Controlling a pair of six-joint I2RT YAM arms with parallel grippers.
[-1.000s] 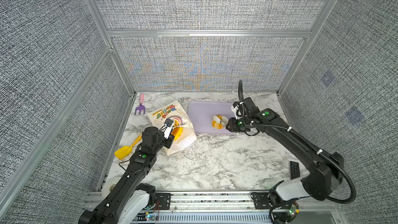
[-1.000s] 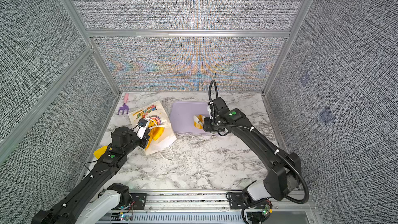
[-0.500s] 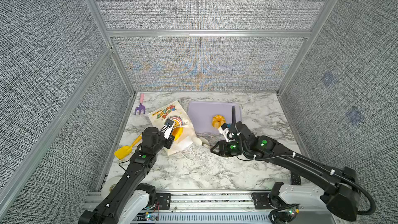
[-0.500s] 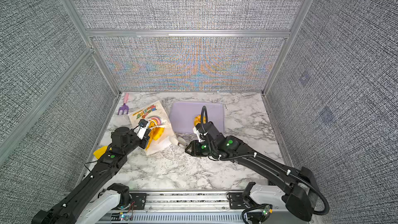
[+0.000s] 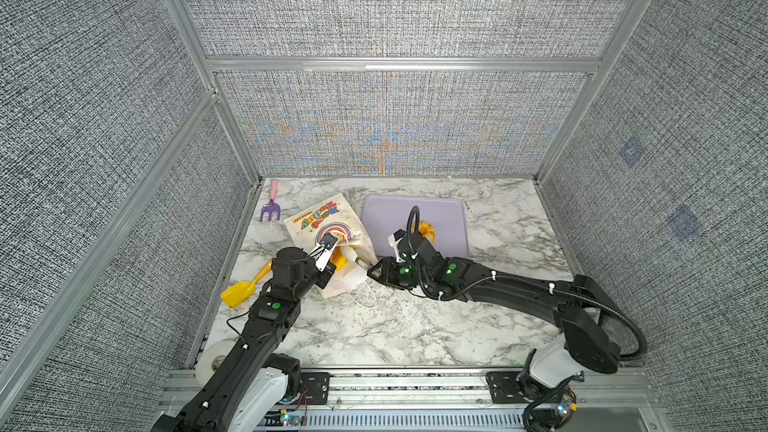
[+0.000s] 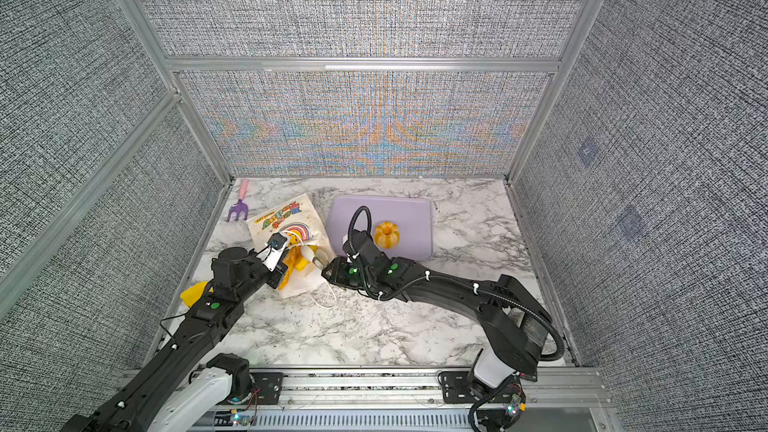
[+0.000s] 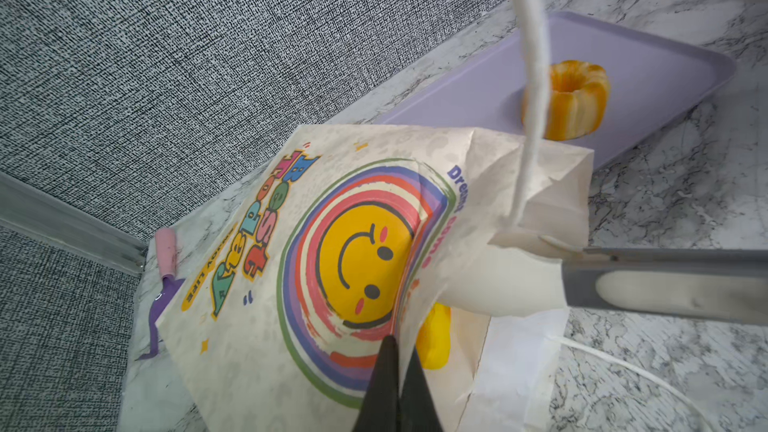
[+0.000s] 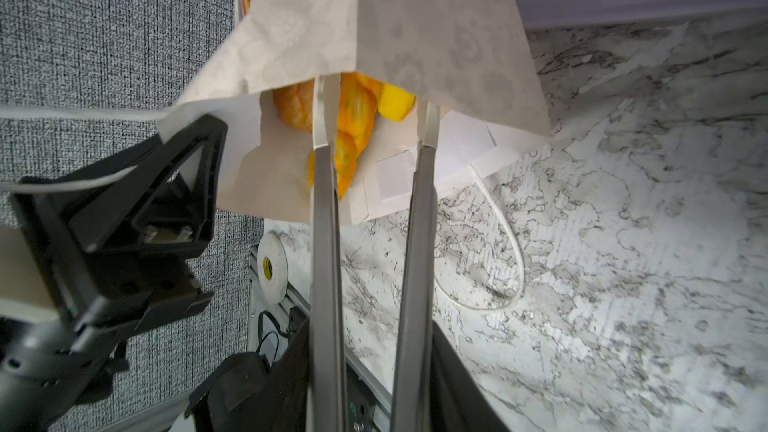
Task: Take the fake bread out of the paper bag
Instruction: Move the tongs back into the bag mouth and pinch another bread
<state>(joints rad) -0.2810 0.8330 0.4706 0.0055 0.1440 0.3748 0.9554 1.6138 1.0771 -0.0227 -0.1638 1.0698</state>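
I work in a lab test cell: grey fabric walls (image 5: 395, 6), aluminium frame (image 5: 399, 64), mounting rail (image 5: 415, 380) (the tabletop (image 5: 395, 334) is marble-look).

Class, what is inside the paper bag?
Inside the paper bag, orange and yellow toy breads show at its open mouth, where the right tool reaches in. Paper covers whatever lies deeper.

Two slim matte-black jointed robot arms, left arm (image 5: 266, 326) and right arm (image 5: 519, 292), each with a rounded white shoulder segment (image 5: 550, 365) at the base and small glowing green lights (image 5: 402, 270) on the joints. On the right arm, a ribbed black cable hose (image 5: 409, 228) fastened with white cable ties (image 5: 551, 287); on the left arm, a thin black wire (image 5: 232, 322). Long flat grey fingers (image 8: 326, 263) with pale pads on the right, short black wedge fingers (image 7: 384, 384) on the left
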